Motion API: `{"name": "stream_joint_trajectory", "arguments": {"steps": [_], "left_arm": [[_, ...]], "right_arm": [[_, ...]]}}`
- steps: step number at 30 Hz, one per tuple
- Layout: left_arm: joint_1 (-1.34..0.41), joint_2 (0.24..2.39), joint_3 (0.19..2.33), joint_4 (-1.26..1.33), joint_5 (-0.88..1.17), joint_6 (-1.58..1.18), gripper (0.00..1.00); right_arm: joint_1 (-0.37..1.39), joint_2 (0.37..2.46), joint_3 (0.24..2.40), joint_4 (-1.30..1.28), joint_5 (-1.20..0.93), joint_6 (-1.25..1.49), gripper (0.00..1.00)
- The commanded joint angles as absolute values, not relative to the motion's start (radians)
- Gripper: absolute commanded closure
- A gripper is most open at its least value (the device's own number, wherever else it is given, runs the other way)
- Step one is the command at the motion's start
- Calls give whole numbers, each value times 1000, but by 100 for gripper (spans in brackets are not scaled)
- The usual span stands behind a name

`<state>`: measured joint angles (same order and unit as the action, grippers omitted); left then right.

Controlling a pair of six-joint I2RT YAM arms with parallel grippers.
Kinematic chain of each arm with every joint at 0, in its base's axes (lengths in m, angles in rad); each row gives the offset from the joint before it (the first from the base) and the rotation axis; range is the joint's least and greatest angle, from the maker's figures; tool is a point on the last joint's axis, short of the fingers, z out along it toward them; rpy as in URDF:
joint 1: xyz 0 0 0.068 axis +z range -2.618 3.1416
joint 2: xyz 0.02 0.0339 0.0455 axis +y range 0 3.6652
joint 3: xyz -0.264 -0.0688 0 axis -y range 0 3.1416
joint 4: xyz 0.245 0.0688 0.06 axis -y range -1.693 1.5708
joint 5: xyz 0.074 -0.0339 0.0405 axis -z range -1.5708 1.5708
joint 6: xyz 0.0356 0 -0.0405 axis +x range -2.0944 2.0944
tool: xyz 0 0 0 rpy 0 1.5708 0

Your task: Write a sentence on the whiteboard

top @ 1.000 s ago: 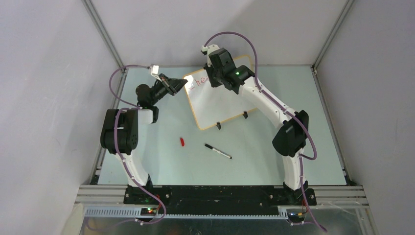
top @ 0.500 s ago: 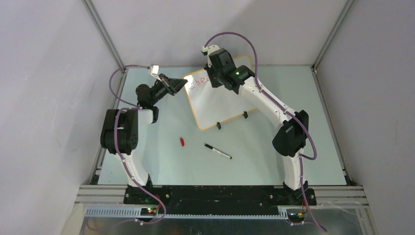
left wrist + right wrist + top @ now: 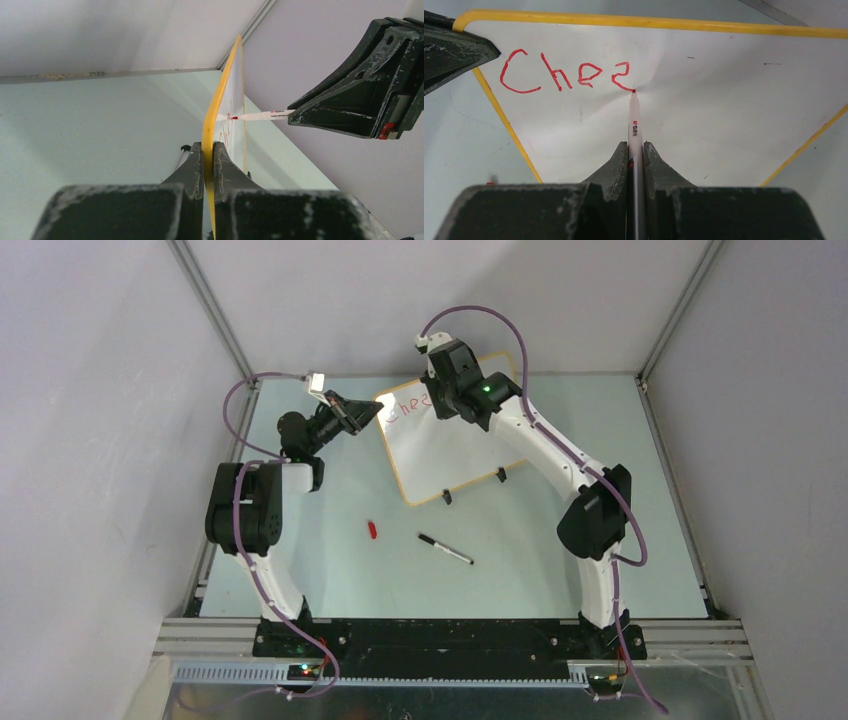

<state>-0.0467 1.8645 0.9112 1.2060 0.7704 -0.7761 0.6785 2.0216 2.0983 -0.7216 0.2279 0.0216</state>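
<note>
Right tool [image 3: 636, 149] shifted slightly, marker [image 3: 634, 122] touching whiteboard [image 3: 734, 110]

Whiteboard [image 3: 450, 455]: glossy white, rounded corners, orange-yellow rim, two black clip feet on its near edge. It stood skewed at the far middle of the counter [image 3: 330, 560], resting on those feet. Sentence [image 3: 559, 75]: incomplete. Red marker letters "Che" and a second, unfinished "e" ran in one row by the top left corner.
</note>
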Motion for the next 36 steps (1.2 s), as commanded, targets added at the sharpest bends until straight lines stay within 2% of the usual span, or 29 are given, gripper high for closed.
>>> {"name": "stream_joint_trajectory", "arguments": {"steps": [1,10,36], "left_arm": [[-74,1833,903,1190,812,-659,100],[-75,1833,899,1190,812,-658,100],[-75,1831,899,1194,814,-662,100]], "right_arm": [[672,1992,2122,-698,225,14,100],[645,1869,1990,-586,137,41,100],[626,1959,2069,-577,137,44,100]]}}
